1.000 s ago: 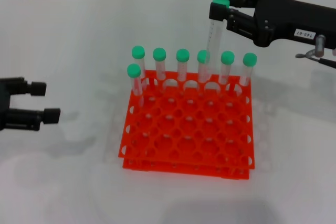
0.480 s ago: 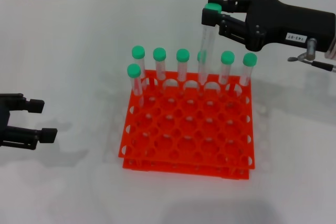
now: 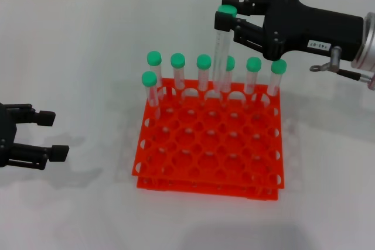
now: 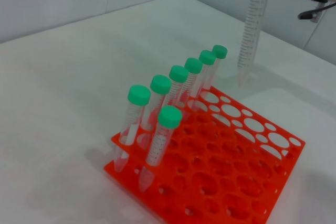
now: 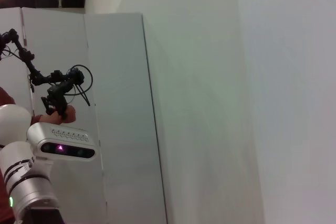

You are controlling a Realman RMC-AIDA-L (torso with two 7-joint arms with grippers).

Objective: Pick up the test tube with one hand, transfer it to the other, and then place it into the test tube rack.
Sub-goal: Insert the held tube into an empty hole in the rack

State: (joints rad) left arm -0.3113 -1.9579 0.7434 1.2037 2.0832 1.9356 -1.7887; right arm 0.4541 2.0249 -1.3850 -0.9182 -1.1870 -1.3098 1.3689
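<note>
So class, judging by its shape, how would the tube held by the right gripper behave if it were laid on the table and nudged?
The test tube in the right gripper looks round and slim, so it would probably roll. Its tapered tip suggests a curved path. The clear plastic probably makes it light.

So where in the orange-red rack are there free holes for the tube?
The orange-red plastic rack is crowded along its far row by green-capped clear tubes, with one more at the second row's left end. Every nearer row is bare. The labelled right gripper holds the test tube.

White table point(image 3: 88, 39) — pale wall panels point(image 5: 121, 103) behind.
</note>
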